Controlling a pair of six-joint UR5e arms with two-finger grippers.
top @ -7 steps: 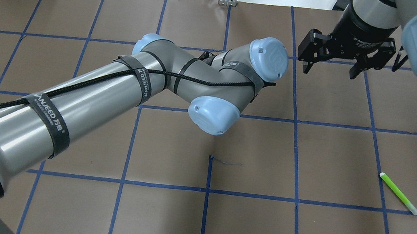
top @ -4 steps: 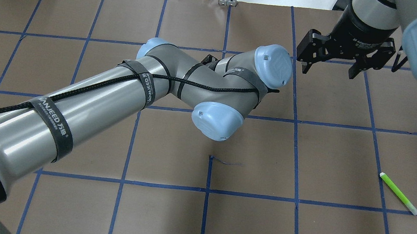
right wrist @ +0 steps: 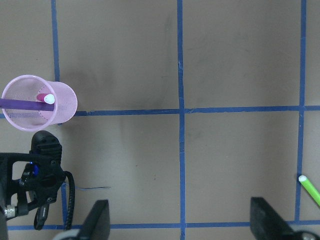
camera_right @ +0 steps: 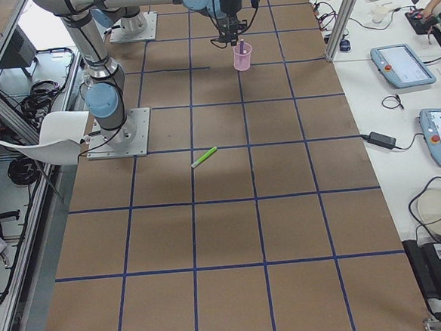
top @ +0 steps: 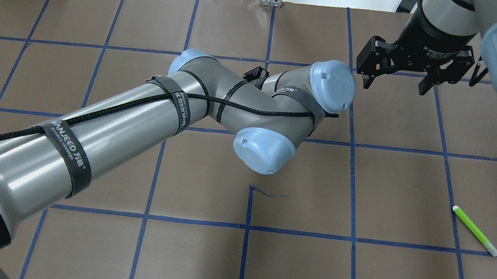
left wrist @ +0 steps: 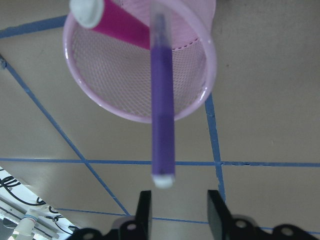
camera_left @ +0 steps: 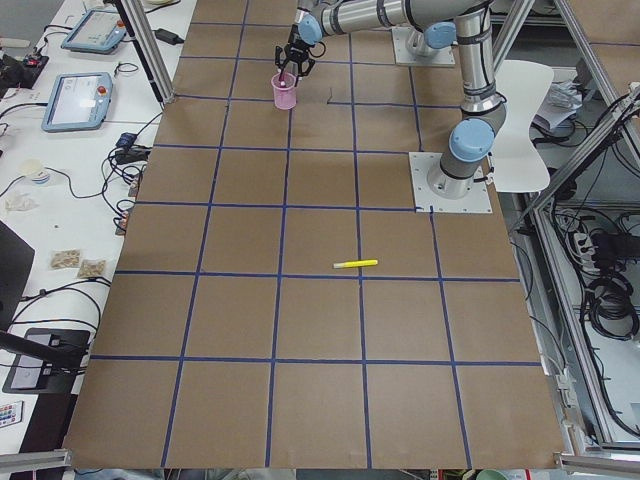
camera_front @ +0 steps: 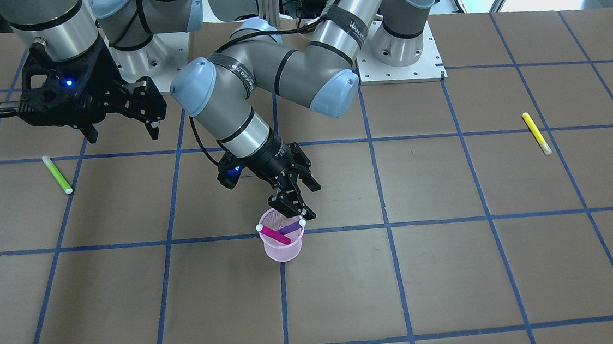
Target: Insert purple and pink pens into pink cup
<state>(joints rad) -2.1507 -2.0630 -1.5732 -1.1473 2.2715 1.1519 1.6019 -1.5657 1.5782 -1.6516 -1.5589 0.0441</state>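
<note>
Pink cup [camera_front: 283, 253] stands upright on the brown worktop [camera_front: 456, 269], on a blue tape line near the middle; both task pens are inside it. Pink pen [camera_front: 274, 234] leans in the cup with its white cap above the rim; purple pen [camera_front: 291, 227] leans the opposite way and crosses the pink one, its capped end also sticking out above the rim.

Left gripper [left wrist: 179, 205] hangs just above the cup's rim, on the robot's side of it; its jaws are parted and grip nothing; in the left wrist view the purple pen's end lies beyond the jaw tips and clear of both.

Right gripper [top: 394, 86] hangs above the worktop, well apart from the cup; its jaws are spread wide and empty.

Green pen [camera_front: 58, 174] lies flat on the robot's right side, yellow pen [camera_front: 536, 133] on its left; both are well apart from the cup.
</note>
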